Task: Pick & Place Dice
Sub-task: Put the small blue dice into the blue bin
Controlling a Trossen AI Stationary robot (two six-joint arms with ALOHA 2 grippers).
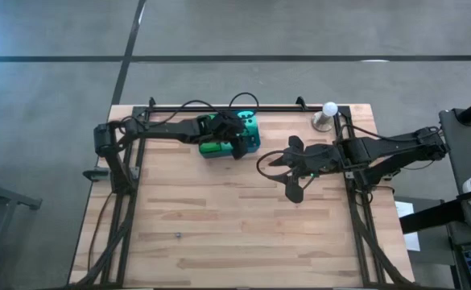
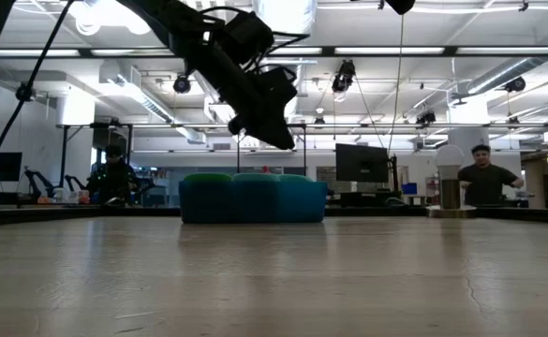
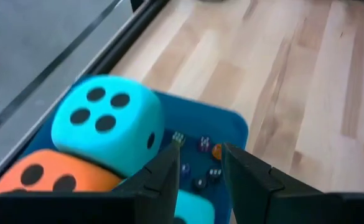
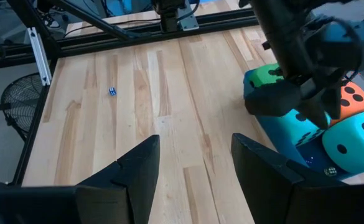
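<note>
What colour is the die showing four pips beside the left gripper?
Teal die, dark pips; clearest in the left wrist view.

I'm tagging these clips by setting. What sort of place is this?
Probably a robotics lab or open workshop: an exposed ceiling with strip lights, monitors on benches behind the wooden table, and a person standing at the back.

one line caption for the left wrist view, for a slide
Left gripper hovers, fingers apart, over the blue tray holding a teal die and an orange die.
</note>
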